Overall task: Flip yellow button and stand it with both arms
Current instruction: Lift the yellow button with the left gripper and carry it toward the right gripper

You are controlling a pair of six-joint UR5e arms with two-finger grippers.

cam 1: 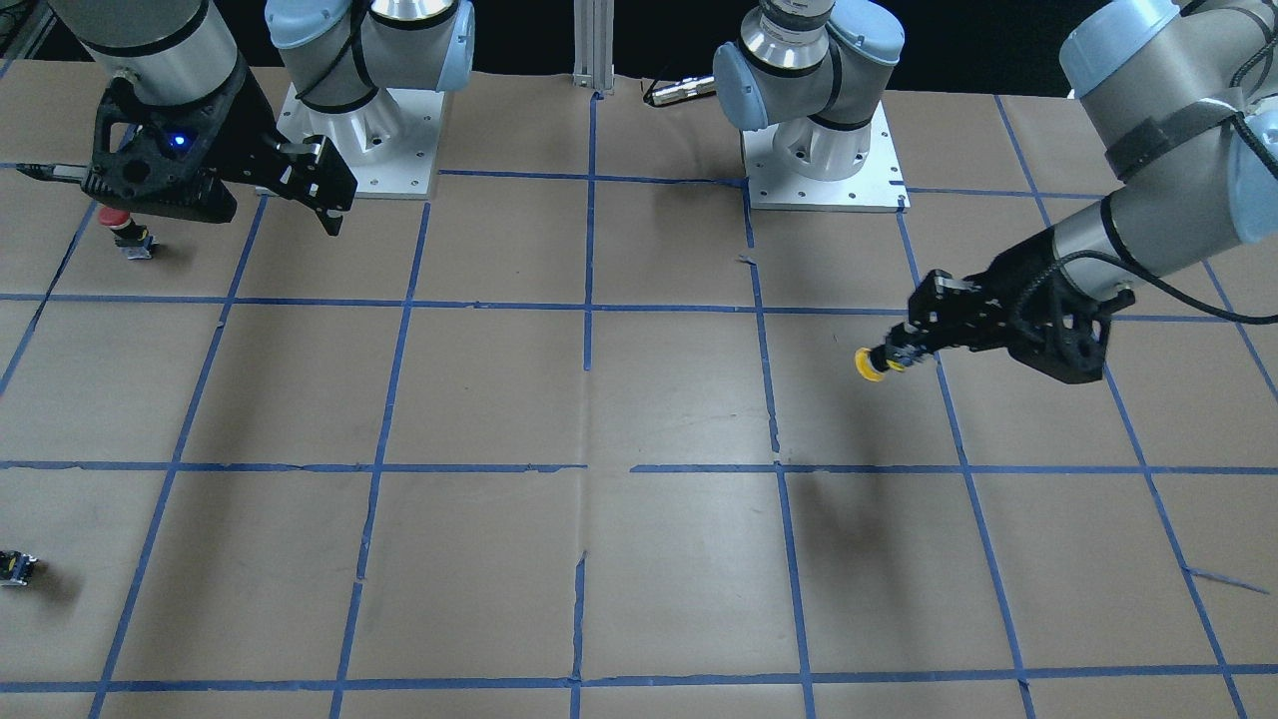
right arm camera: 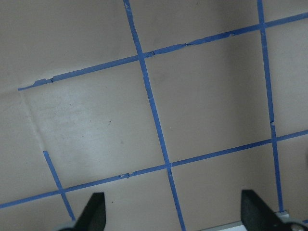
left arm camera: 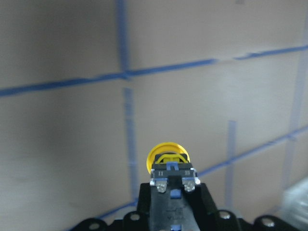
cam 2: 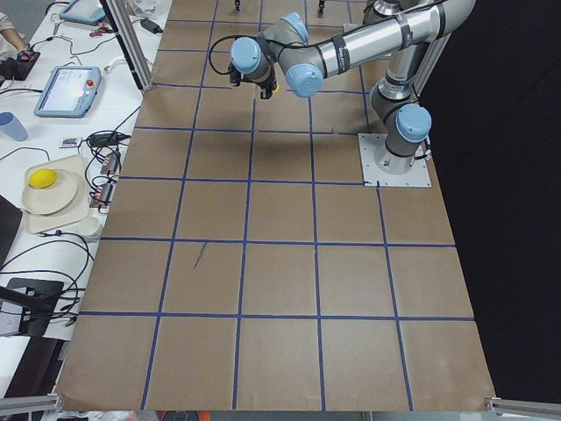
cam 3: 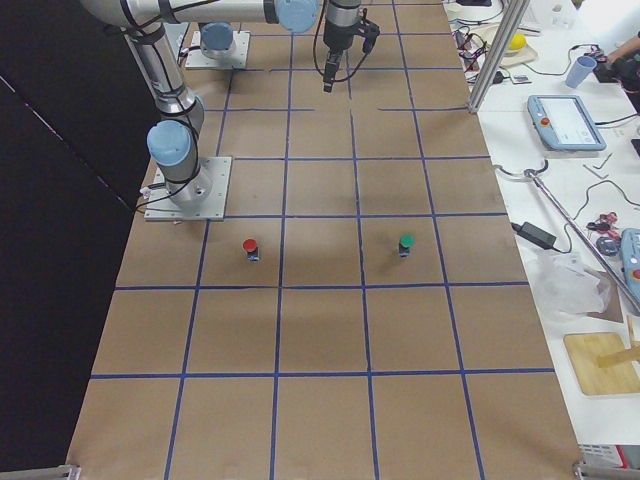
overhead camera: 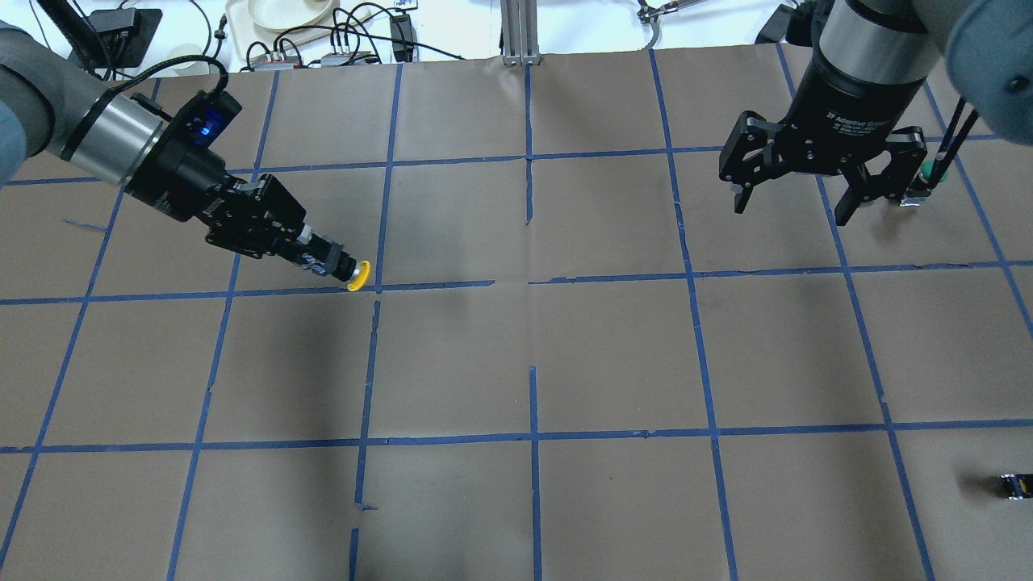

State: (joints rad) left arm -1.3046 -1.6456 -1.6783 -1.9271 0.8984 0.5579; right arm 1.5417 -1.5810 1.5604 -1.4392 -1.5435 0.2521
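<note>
The yellow button is held sideways in my left gripper, its yellow cap pointing toward the table's middle. The jaws are shut on its black-and-grey body, and it hangs above the brown paper. In the front-facing view the cap sticks out of the left gripper. In the left wrist view the button sits at the fingertips. My right gripper is open and empty, high over the far right of the table. It also shows in the front-facing view and in the right wrist view.
A red-capped button stands well away from the right arm's wrist. A green-capped button stands just right of the right gripper. The red-capped button's dark base shows near the right edge. Blue tape lines grid the paper.
</note>
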